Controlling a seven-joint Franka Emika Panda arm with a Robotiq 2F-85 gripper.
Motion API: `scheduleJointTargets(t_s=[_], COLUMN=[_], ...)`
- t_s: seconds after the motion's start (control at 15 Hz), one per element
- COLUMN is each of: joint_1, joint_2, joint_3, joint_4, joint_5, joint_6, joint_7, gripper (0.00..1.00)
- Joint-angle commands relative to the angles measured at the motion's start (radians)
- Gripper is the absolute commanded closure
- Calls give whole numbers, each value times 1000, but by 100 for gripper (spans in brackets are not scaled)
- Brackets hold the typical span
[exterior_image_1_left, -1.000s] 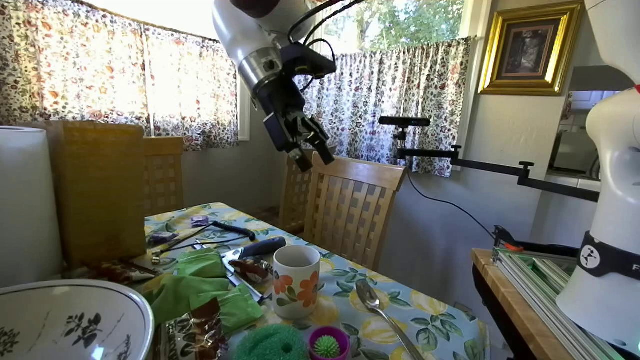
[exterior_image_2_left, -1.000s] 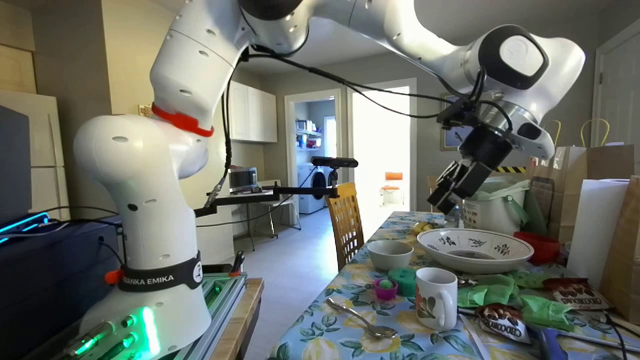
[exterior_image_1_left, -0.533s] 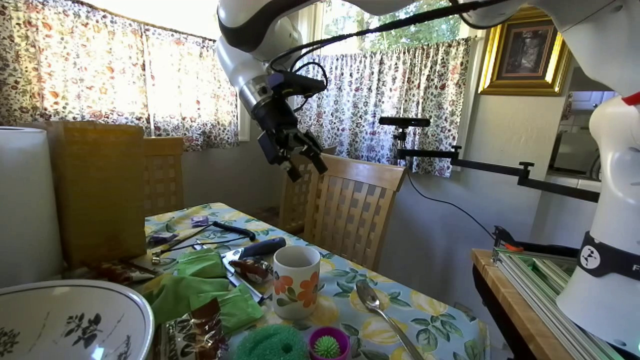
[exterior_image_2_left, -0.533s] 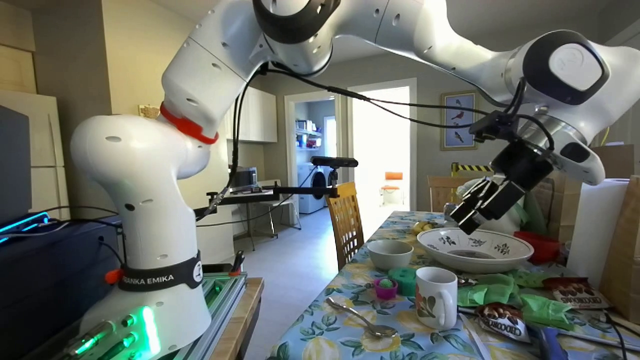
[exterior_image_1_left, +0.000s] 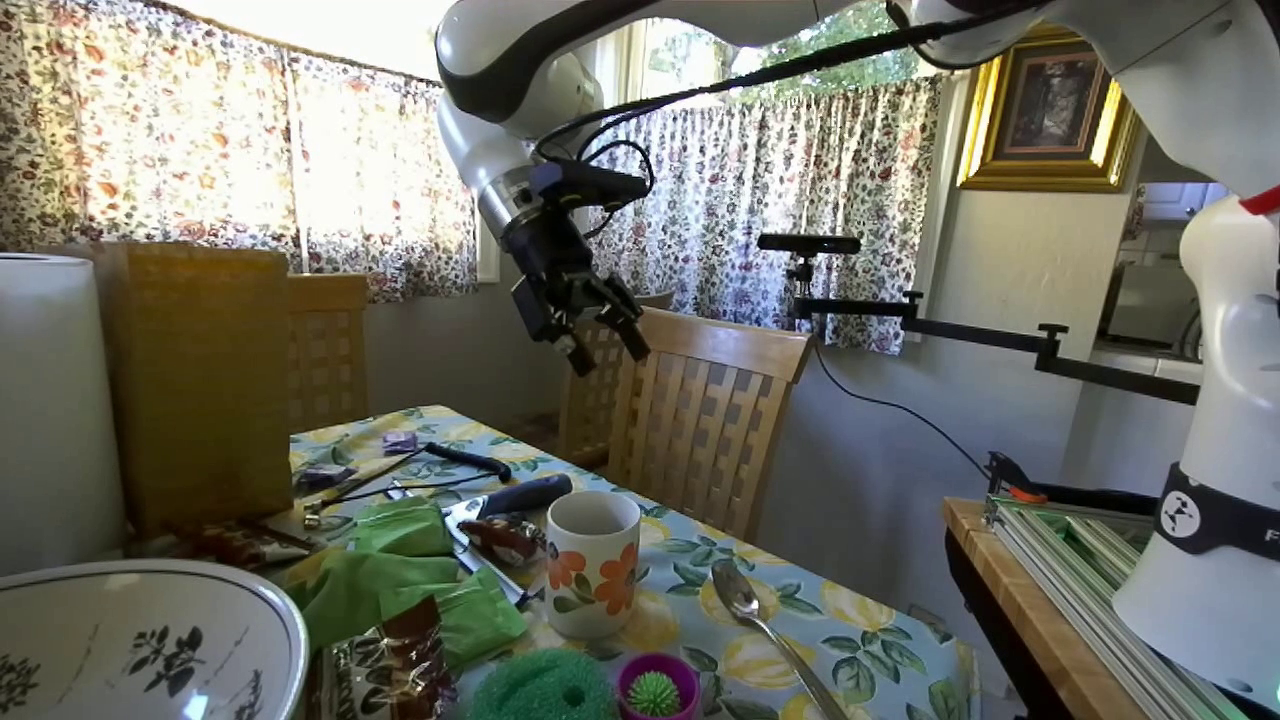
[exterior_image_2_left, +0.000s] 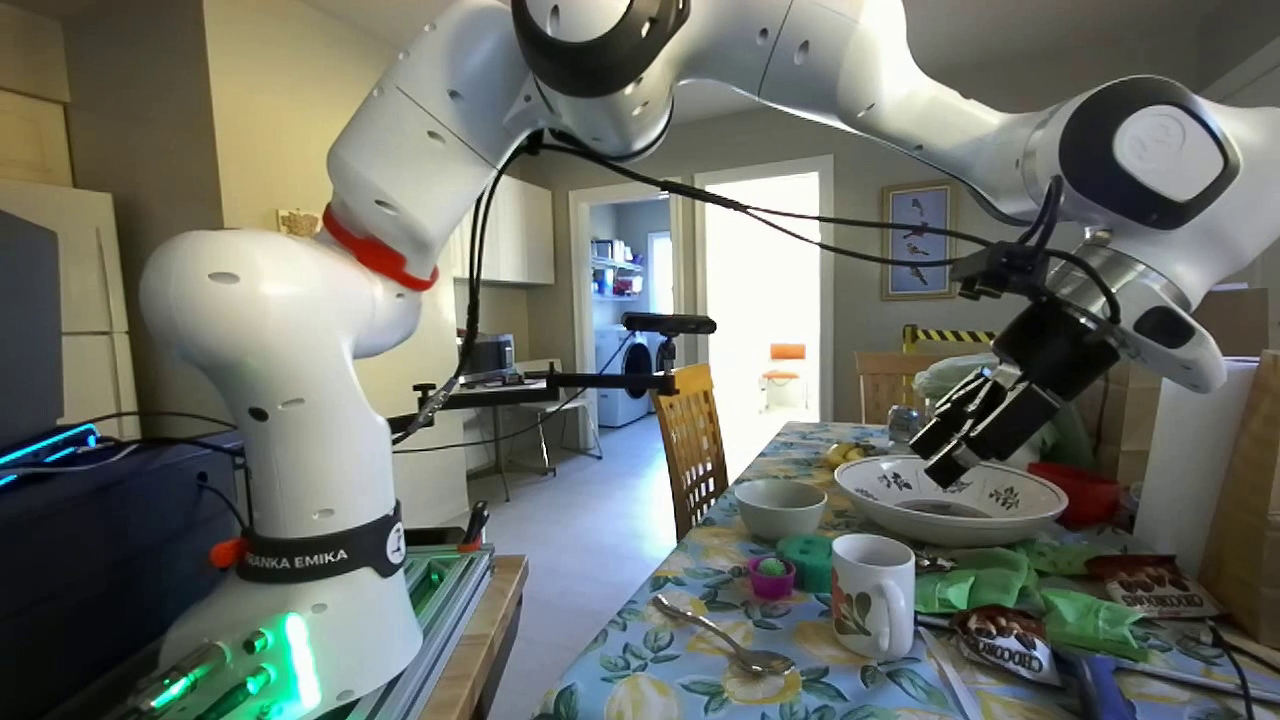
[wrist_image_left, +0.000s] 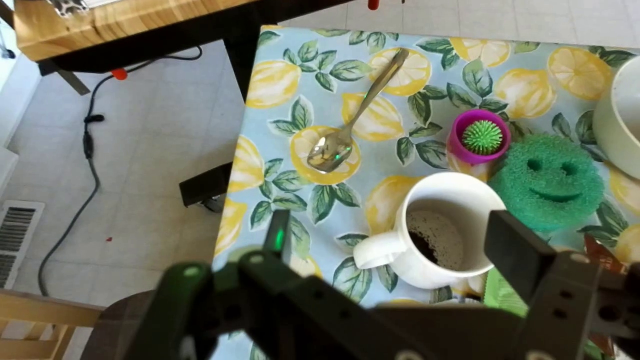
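Currently, the fingers (wrist_image_left: 517, 250) are spread well apart, hold nothing, and hang angled above the tabletop (exterior_image_1_left: 900, 660). Below them, in both exterior views, the white mug (exterior_image_1_left: 593, 570) stands upright on that surface, its long axis vertical, well apart from the fingers. Seen from the wrist, the mug falls between the fingers, offset toward the one at picture right, with its handle (wrist_image_left: 379, 250) pointing toward the opposite one. The green sponge (wrist_image_left: 555, 187) lies beside the mug. Exact clearance is hard to judge; the fingers appear blurred.
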Motion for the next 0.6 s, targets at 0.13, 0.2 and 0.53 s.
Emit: scheduleJointTargets(t_s=[0.13, 0.2, 0.53], joint_1=[1, -4, -35], joint_2=[2, 11, 55], joint_3=[-3, 0, 10], joint_4=[4, 10, 28], joint_5=[1, 9, 65], joint_6=[-4, -3, 24], joint_7=[-1, -10, -36], gripper=[0, 0, 0])
